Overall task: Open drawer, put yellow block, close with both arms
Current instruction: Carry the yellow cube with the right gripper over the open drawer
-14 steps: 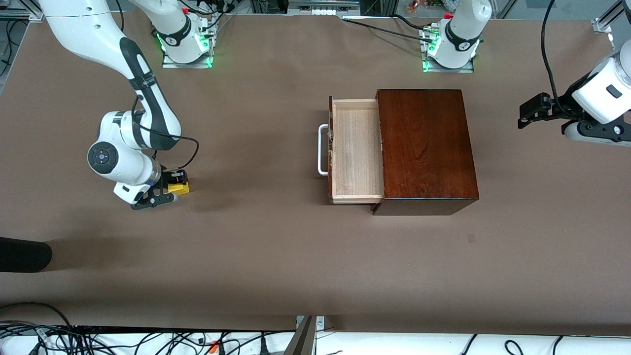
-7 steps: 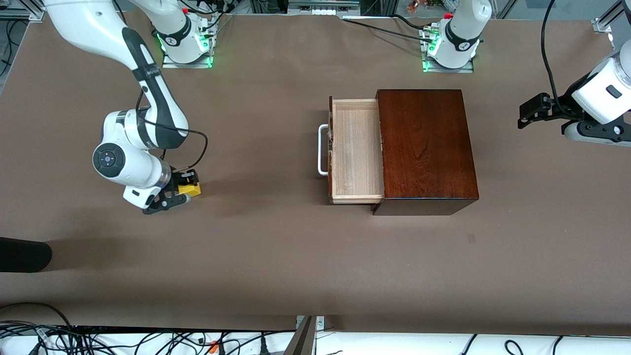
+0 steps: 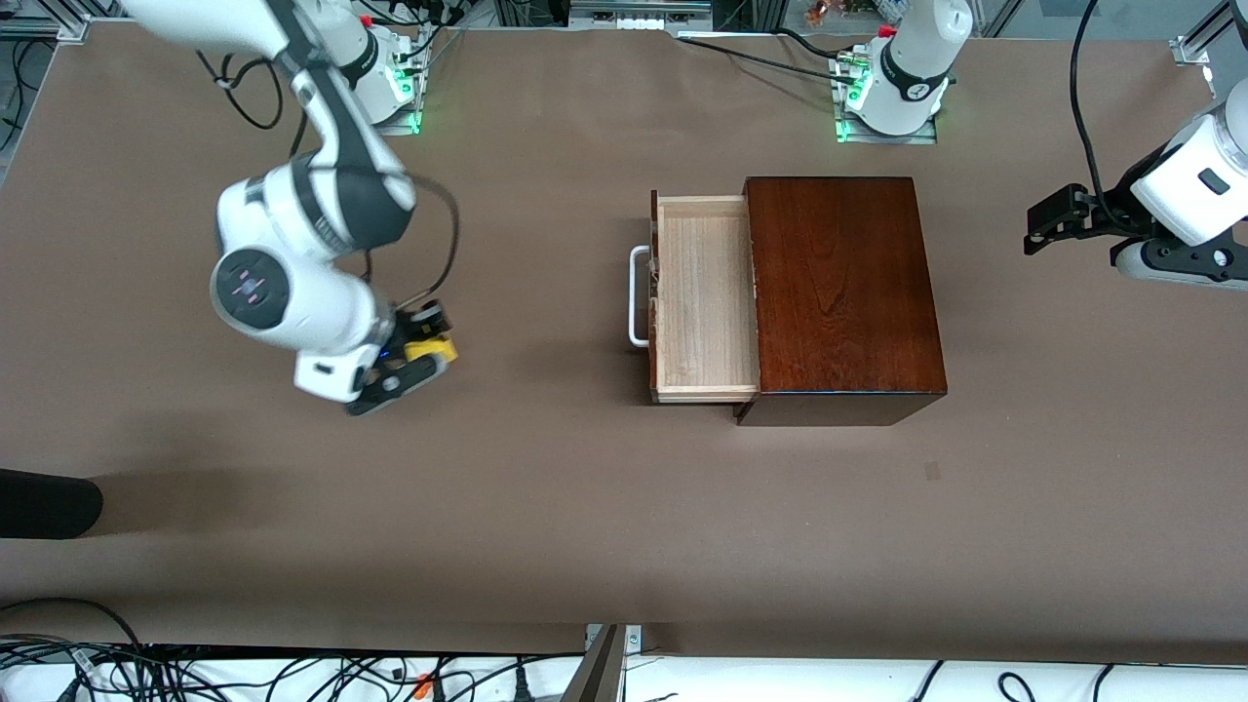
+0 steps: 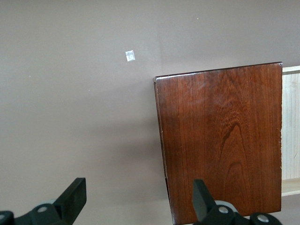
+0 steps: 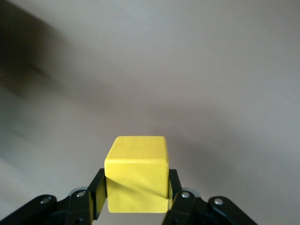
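Note:
My right gripper (image 3: 426, 348) is shut on the yellow block (image 3: 432, 348) and holds it up over bare table toward the right arm's end. In the right wrist view the yellow block (image 5: 137, 173) sits squarely between the two black fingers (image 5: 96, 192). The drawer (image 3: 704, 297) stands pulled out of the dark mahogany box (image 3: 840, 292), its pale tray empty and its white handle (image 3: 638, 296) facing the right arm's end. My left gripper (image 3: 1045, 222) waits open in the air past the box at the left arm's end. The left wrist view shows the box (image 4: 220, 140) below its spread fingers (image 4: 72, 199).
The brown table (image 3: 546, 507) stretches between the block and the drawer. A black rounded object (image 3: 44, 502) pokes in at the right arm's end, near the front camera. Cables (image 3: 195, 673) run along the table's front edge. A small pale mark (image 3: 932, 471) lies near the box.
My right arm has lifted the yellow block off the table and carried it toward the drawer. The left arm and the drawer have not moved.

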{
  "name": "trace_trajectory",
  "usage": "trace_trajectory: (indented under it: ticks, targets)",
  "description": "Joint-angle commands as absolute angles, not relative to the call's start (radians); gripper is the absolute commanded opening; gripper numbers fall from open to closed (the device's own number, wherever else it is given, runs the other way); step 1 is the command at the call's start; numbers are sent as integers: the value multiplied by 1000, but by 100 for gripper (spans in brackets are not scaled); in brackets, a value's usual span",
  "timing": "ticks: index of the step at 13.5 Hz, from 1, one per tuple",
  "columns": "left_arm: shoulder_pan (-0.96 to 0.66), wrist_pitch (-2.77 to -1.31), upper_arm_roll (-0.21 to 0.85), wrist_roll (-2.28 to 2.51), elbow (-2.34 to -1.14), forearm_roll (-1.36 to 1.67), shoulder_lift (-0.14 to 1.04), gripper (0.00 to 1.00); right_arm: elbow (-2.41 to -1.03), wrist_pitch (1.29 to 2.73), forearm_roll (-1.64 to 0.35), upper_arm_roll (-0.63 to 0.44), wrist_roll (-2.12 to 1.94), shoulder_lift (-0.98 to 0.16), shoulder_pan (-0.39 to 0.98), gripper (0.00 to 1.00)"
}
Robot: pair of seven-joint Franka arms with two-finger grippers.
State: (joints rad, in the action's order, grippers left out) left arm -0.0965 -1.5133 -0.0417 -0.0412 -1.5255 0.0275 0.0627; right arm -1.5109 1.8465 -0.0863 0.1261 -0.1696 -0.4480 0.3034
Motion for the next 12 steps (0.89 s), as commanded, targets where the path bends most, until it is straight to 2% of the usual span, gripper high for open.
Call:
trace_trajectory:
  ticks: [1,6,12]
  targets:
    - [-98,-1516,-46,-61,-1528,32,58,100,-1425,1810,-84,123,-160,-465,434,37]
    - [-98,-1513,-45,-61,-1528,32,58,100,-1237,1807,3,120,-153,-552,655,37]
    - [-98,-1514,-44,-61,-1528,32,60,100,-1103,1844,73,121,-164,-626,799,37]
